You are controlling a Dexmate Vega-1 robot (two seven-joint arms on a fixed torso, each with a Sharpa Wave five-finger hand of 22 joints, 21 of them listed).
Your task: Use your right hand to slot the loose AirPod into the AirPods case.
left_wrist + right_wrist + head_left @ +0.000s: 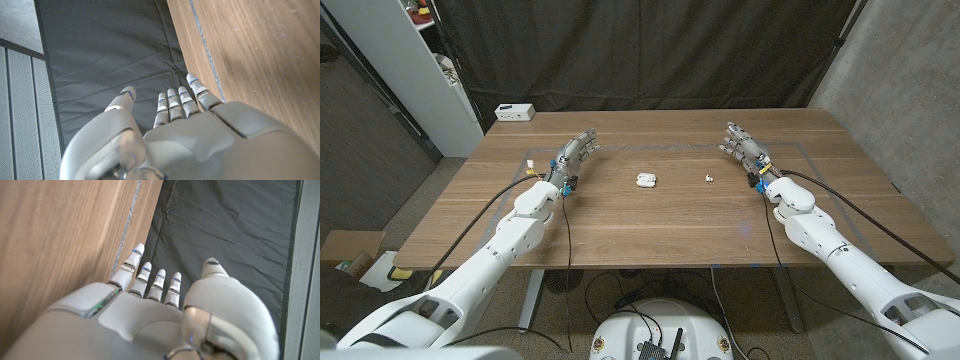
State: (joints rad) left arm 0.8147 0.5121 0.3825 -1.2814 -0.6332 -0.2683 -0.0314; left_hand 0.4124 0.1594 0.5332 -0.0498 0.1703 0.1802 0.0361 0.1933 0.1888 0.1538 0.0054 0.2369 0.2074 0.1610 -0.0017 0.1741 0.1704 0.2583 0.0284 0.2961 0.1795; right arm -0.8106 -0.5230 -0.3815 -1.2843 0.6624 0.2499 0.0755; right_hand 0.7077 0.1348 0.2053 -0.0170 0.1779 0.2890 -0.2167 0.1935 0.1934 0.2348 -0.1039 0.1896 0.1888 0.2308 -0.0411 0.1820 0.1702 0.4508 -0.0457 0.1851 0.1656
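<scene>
- Head view: wooden table spans the middle of the frame; both arms enter from the bottom corners.
- AirPods case: small white item at frame centre, slightly above the middle, on bare table. Too small to tell whether the lid is up.
- Loose AirPod: tiny white object right of centre, near the case but clearly apart from it.
- Right hand: upper right of centre, over the table, to the right of the AirPod and not touching it. Fingers extended and spread, nothing held. Right wrist view agrees: fingers straight, thumb apart, palm empty.
- Left hand: upper left of centre, well left of the case. Fingers spread, holding nothing. Left wrist view shows the fingers straight beside the table edge.
- White box: upper left of the frame, at the table's far left corner.
- Dark curtain across the top of the frame behind the table.
</scene>
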